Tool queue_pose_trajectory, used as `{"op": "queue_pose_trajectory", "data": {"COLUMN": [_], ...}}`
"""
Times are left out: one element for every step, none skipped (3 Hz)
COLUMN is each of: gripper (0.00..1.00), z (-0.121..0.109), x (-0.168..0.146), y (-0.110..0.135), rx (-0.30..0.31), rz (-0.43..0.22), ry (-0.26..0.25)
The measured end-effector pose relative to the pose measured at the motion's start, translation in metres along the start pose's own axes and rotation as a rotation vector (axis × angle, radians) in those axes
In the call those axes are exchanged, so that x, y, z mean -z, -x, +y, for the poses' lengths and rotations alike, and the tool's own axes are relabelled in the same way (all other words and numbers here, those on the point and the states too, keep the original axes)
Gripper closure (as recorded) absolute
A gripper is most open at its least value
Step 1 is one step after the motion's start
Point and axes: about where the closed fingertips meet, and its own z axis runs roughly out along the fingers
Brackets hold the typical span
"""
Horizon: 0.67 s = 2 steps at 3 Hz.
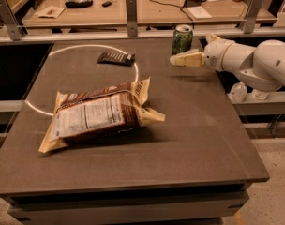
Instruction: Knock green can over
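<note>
Jaws fully open, nothing held between them. The white arm's 2-finger gripper [175, 60] reaches in from the right, low over the dark grey tabletop [203, 139]. Its tip sits just beside the base of the small green aluminium can [182, 40], which stands upright near the far edge; whether they touch cannot be told. A large crinkled brown snack bag [98, 116] lies flat, well apart from both, towards the front left.

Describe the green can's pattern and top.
Mottled light-and-dark green can with a silver top rim, in the camera view; the gripper is near its base.
</note>
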Motion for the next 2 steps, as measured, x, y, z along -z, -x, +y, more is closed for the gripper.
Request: {"op": "queue_pose_trajectory", "data": {"gripper": [0.00,0.00], "z": [0.003,0.011], "x": [-0.020,-0.038], "y": [0.002,0.001], "rx": [0.007,-0.001], "rz": [0.009,0.010], "ry": [0.035,0.082]}}
